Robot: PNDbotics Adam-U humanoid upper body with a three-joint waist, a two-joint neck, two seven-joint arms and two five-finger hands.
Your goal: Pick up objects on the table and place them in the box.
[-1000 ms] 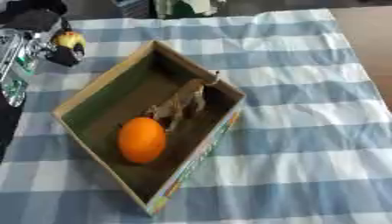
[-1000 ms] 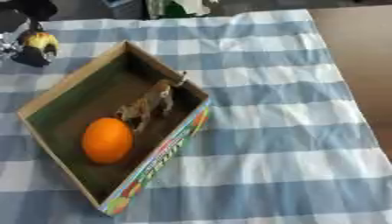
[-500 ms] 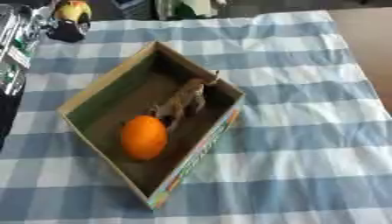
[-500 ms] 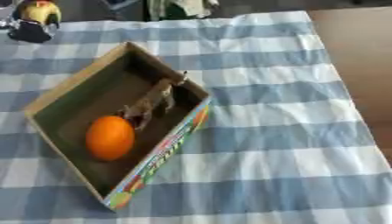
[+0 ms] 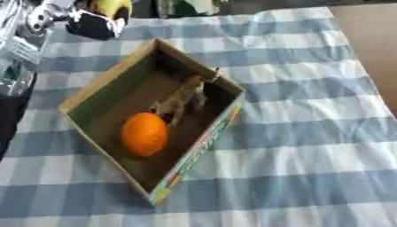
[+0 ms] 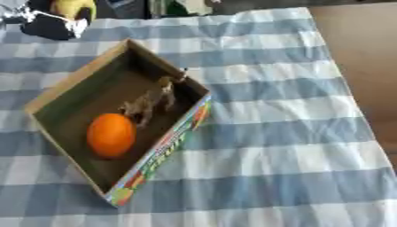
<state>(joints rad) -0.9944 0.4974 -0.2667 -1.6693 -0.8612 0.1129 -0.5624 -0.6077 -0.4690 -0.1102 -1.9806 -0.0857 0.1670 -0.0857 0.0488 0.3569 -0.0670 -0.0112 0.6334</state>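
Box [image 5: 93, 86] sat diagonal on the checked tablecloth [image 5: 310, 146], long axis running near-left to far-right. Inside already: an orange [image 5: 144, 134] toward the near end and a small brown animal figure [image 5: 182, 96] just beside it, toward the far right wall.

Left hand [image 5: 93, 22] was up at the far-left corner, black w/ silver bits, apparently curled round a yellow object [image 5: 112, 6]. Couldn't make out what it was, banana-ish color maybe. Right hand wasn't in either view.

Key thing imo: the box opening lay near and slightly right of the left hand, so the carry would go toward the near side & down. Free floor looked to be the far-left part of the box.
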